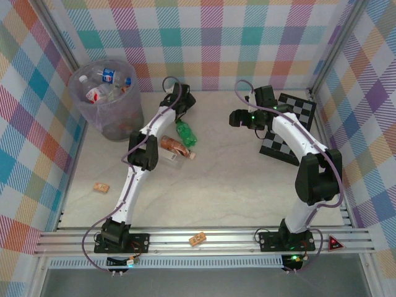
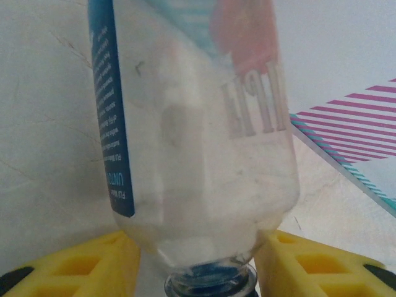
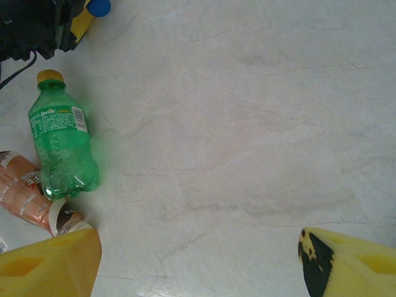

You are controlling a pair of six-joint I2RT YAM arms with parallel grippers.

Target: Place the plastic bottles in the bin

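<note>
The left pincer (image 2: 198, 247) is closing on a clear bottle (image 2: 198, 124). Its two yellow fingers (image 2: 68, 263) close in on the bottle's shoulder from either side, and the blue cap (image 2: 210, 281) points back toward the wrist. The bottle carries a blue label down one side and stretches away from the fingers over the pale table (image 2: 43, 124), toward a striped wall panel (image 2: 362, 124). From above, this left pincer (image 1: 176, 102) sits far out on the table, close to the back wall and a little to the right of the bin (image 1: 93, 120). The bin is a translucent grey bucket in the far left corner, and several bottles (image 1: 108, 77) already lie inside it. Just beside the left arm on the near side, a green Sprite bottle (image 1: 185, 133) with a yellow cap lies on its side. An amber bottle (image 1: 176, 147) with red labels lies against its base end. The right pincer (image 1: 240, 117) hangs over bare table with its fingers (image 3: 49, 263) spread wide and nothing between them. Its wrist camera sees the green Sprite bottle (image 3: 62, 148) and the amber bottle (image 3: 28, 192) off to one side. A checkerboard (image 1: 303, 108) lies under the right arm. A small wooden block (image 1: 101, 187) sits well apart on the left of the table.
</note>
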